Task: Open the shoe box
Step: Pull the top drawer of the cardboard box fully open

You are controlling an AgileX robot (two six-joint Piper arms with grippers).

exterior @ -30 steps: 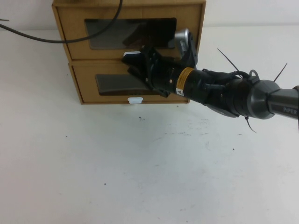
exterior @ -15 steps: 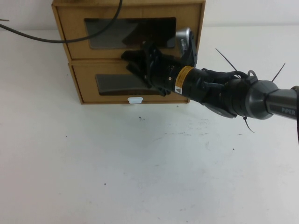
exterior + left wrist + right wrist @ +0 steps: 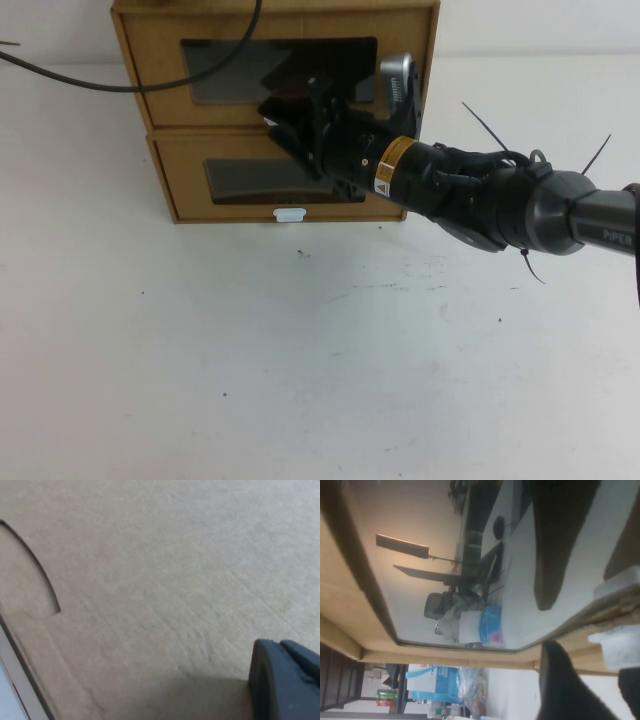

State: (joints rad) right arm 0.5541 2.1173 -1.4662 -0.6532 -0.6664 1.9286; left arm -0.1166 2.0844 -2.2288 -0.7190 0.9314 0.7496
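- The upper shoe box (image 3: pixel 150 60) is brown cardboard and sits in the upper left-centre of the high view, at the far edge of the table (image 3: pixel 300 380). It is stacked squarely on a lower shoe box (image 3: pixel 180 185) of the same kind.
- Each box front has a clear window. The upper window (image 3: pixel 230 70) is partly covered by the arm, and a dark shape shows behind the lower window (image 3: pixel 255 180).
- Both fronts sit flush with each other, and neither looks pulled out.
- The right wrist view shows the upper box's white pull tab (image 3: pixel 620 650) at the lower edge of its front, just under the window.
- The right gripper (image 3: pixel 285 128) is pressed close to the upper box front at its lower edge, near the frame's top centre. Its dark fingers (image 3: pixel 562 685) stand part-way apart with the white tab between them, and a sliver of gap shows beside the tab.
- The right arm (image 3: pixel 520 205) reaches in from the right edge of the frame. It carries a yellow label (image 3: pixel 392 160) and black cable ties (image 3: pixel 490 125).
- The lower box's own white tab (image 3: pixel 290 213) is attached at the bottom edge of its front.
- The left gripper (image 3: pixel 286 680) shows only in its own wrist camera, close against plain cardboard with a curved cut. Whether it is wide or narrow cannot be told.
- A black cable (image 3: pixel 100 85) loops across the upper left corner.
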